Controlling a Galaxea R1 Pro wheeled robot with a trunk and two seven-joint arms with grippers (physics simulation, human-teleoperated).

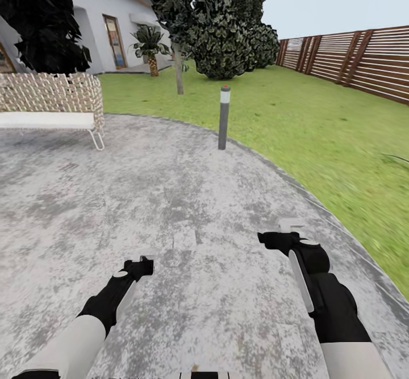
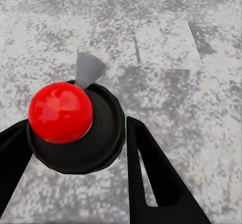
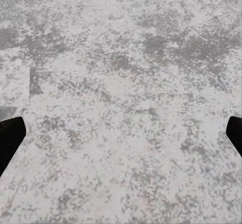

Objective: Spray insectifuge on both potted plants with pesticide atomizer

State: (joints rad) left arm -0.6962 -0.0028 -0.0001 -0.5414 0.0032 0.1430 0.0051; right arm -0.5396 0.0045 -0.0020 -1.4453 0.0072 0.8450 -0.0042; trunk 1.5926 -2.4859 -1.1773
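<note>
My left gripper (image 1: 142, 265) hangs low over the grey patio, shut on the pesticide atomizer (image 1: 149, 259), of which a grey tip pokes out past the fingers. The left wrist view looks down the bottle's length: a dark round body (image 2: 103, 133), a red ball on top, a grey cone-shaped nozzle, and my left gripper (image 2: 75, 126) with black fingers (image 2: 151, 183) against both sides. My right gripper (image 1: 270, 237) is open and holds nothing; in its wrist view the right gripper (image 3: 121, 128) spans bare paving. The potted plants are out of view. The garden lawn (image 1: 318, 123) lies ahead and to the right.
A grey bollard lamp (image 1: 224, 117) stands at the patio's curved edge. A wicker bench (image 1: 51, 103) sits at the left. Beyond are a thin tree trunk (image 1: 179, 72), a big dark bush (image 1: 227, 44), a palm-like plant (image 1: 149, 44) by the house, and a slatted fence (image 1: 352, 61).
</note>
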